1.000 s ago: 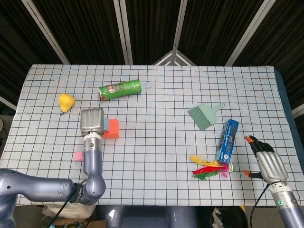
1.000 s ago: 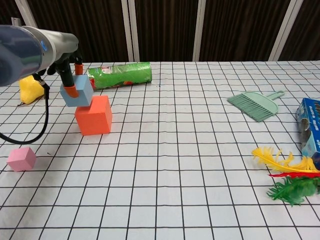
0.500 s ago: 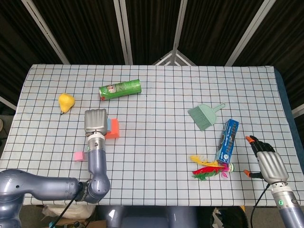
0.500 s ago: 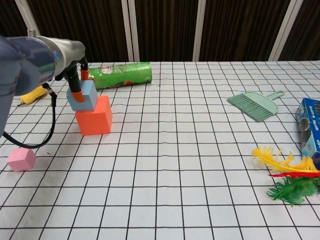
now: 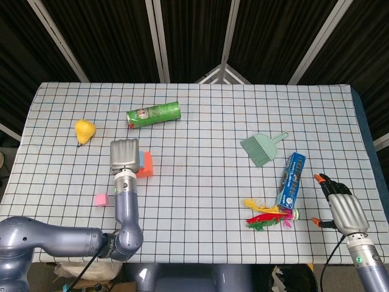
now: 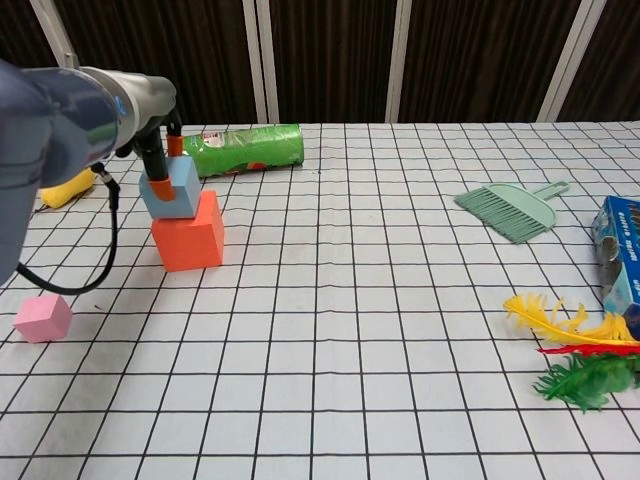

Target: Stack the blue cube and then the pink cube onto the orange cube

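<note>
From the head view the left hand (image 5: 124,157) partly covers the blue cube, while the right hand (image 5: 341,207) idles, apparently empty, and from the chest view the fingers pinch the blue cube (image 6: 170,187) just above orange (not released), leaving the pink cube (image 6: 42,317) unstacked.

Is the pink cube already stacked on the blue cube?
No, the small pink cube lies alone on the checked tablecloth, apart from the orange cube and the blue cube.
</note>
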You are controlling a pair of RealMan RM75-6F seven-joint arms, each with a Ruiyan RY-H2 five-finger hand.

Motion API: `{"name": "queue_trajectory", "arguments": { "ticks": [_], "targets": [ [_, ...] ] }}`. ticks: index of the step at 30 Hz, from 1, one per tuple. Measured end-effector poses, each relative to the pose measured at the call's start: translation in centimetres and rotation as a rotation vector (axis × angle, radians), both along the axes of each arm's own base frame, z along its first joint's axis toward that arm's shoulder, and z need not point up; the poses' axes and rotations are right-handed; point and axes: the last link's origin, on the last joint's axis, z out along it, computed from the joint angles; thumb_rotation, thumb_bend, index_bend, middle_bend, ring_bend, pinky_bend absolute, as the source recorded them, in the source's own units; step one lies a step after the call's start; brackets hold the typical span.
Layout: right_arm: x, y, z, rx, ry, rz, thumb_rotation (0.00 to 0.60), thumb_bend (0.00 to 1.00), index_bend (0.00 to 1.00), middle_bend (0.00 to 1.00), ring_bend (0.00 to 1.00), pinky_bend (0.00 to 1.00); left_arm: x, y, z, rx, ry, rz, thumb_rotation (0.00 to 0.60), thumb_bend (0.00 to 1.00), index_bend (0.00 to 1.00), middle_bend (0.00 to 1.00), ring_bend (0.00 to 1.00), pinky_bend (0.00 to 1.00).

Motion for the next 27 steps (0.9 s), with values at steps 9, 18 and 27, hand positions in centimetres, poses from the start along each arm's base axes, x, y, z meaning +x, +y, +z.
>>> {"name": "queue_trajectory", "arguments": {
  "ticks": [9, 18, 27],
  "targets": [
    [-0.1, 0.0, 0.0, 0.0, 0.0, -0.005, 0.6, 0.19, 0.02, 0.09, 0.16, 0.15, 0.2, 0.0, -0.4, 0.0, -0.003, 0.011, 0.6, 0.43, 0.56, 0.96, 0.77, 0.7],
    [0.0, 0.0, 0.0, 0.0, -0.001, -0.006, 0.6, 0.19, 0.02, 0.09, 0.16, 0.15, 0.5, 0.1, -1.0, 0.0, -0.008, 0.008, 0.6, 0.43, 0.56, 0.96, 0.77, 0.7],
    [0.0, 0.0, 0.0, 0.003, -0.004, -0.006, 0.6, 0.19, 0.02, 0.09, 0.16, 0.15, 0.1, 0.2, -0.8, 0.006, 0.004, 0.02, 0.6, 0.38, 0.54, 0.96, 0.77, 0.7]
  ]
}}
